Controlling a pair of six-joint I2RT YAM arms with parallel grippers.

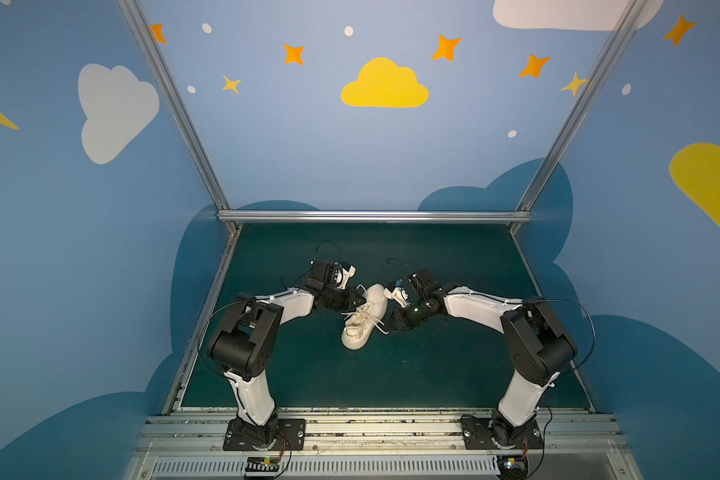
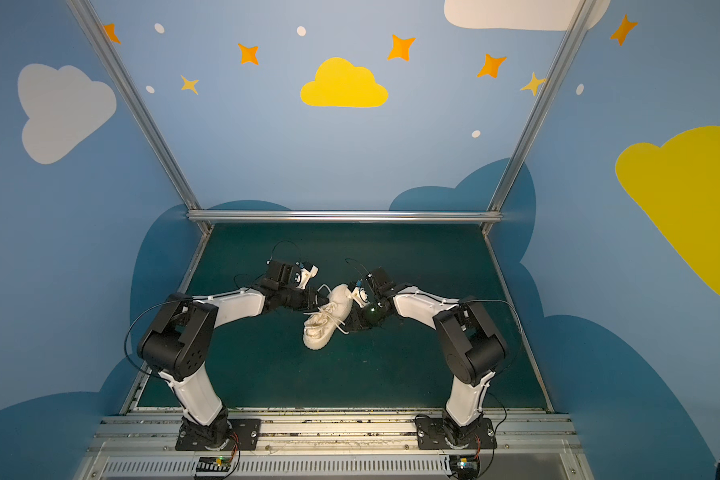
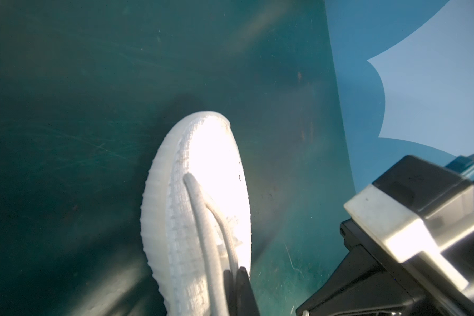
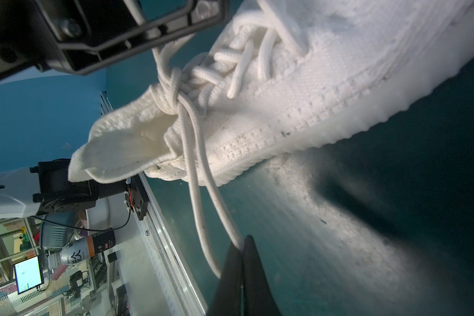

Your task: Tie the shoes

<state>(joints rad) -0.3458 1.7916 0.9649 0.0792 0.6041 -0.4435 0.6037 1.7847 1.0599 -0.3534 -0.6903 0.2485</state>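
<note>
A cream knit shoe (image 1: 364, 316) (image 2: 328, 318) lies on the green mat between both arms, toe pointing away. In the left wrist view its toe (image 3: 203, 169) fills the middle, and two lace strands (image 3: 203, 227) run down to my left gripper (image 3: 234, 270), which is shut on the thinner strand. My left gripper (image 1: 355, 302) sits at the shoe's left side. In the right wrist view a knot (image 4: 173, 93) sits at the tongue, and a lace loop (image 4: 200, 197) hangs from it into my right gripper (image 4: 242, 242), shut on that loop. My right gripper (image 1: 387, 326) is just right of the shoe.
Blue painted walls and an aluminium rail (image 1: 375, 216) close the back of the mat (image 1: 433, 365). A metal rail (image 4: 162, 219) runs along the front edge. The right arm's wrist housing (image 3: 408, 219) stands close beside the shoe in the left wrist view.
</note>
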